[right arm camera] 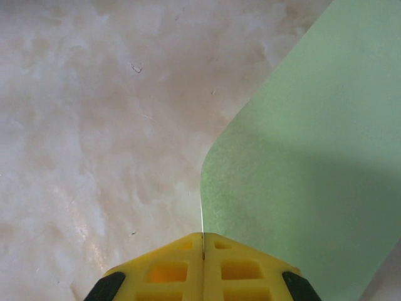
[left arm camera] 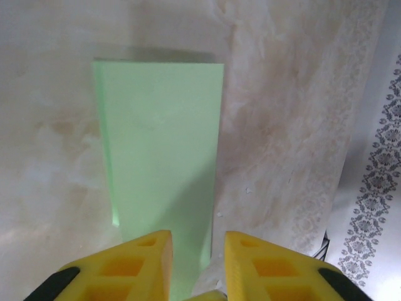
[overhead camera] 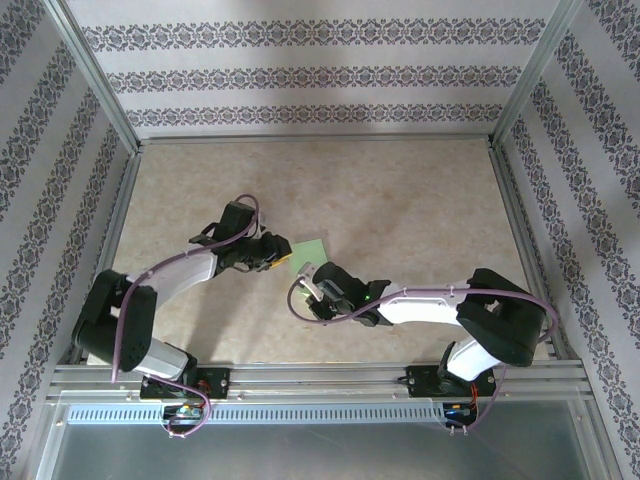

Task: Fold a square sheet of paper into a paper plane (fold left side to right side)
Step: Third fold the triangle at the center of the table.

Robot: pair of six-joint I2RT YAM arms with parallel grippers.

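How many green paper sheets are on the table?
1. The green paper sheet lies on the table between the left end effector and the right end effector, which pinches its edge. Arms could hide another.

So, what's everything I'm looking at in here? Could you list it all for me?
paper: one, light green, mid-table between the two pincers.
table: one, mottled beige, under everything.
walls: three, white with grey patterned stripes, around the table.
frame: one, silver metal, along the table's edges and up the corners.
left arm, right arm: two, white and black with purple cables, bolted at the near edge.
left pincer: one, yellow fingers, open over the paper's near end.
right pincer: one, yellow fingers, shut on the paper's edge.
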